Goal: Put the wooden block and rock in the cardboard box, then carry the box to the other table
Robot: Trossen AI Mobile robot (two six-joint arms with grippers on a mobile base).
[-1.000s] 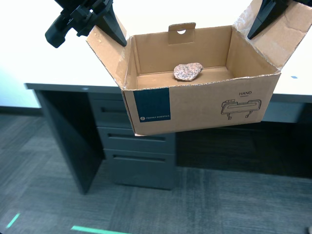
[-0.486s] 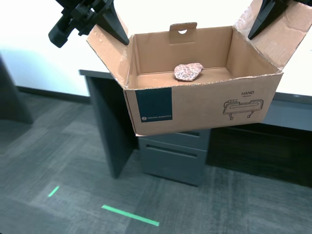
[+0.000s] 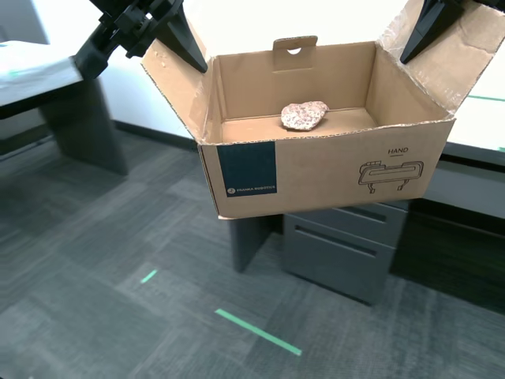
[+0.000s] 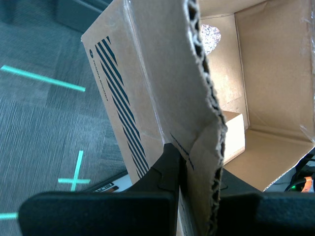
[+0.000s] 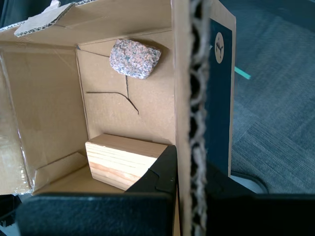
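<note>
The cardboard box [image 3: 331,170] hangs in the air above the floor, held by its two side flaps. My first gripper [image 3: 186,52] is shut on the flap at the exterior view's left [image 5: 189,162], beside the navy label [image 5: 217,98]. My second gripper [image 3: 418,35] is shut on the flap at the exterior view's right [image 4: 199,157]. The rock [image 3: 304,115] lies on the box floor near the back wall [image 5: 134,58] [image 4: 210,37]. The wooden block [image 5: 123,160] also lies inside [image 4: 235,133]; the box's front wall hides it in the exterior view.
A dark desk with grey drawers [image 3: 339,245] stands behind and under the box. At the exterior view's upper left is a pale, wrinkled-topped table [image 3: 31,67], which looks like the other table. Grey carpet carries green tape strips [image 3: 256,332].
The camera has swung: the desk and drawers slid toward the exterior view's right and the pale table came into view. Box, rock and both grippers keep their places in the frame.
</note>
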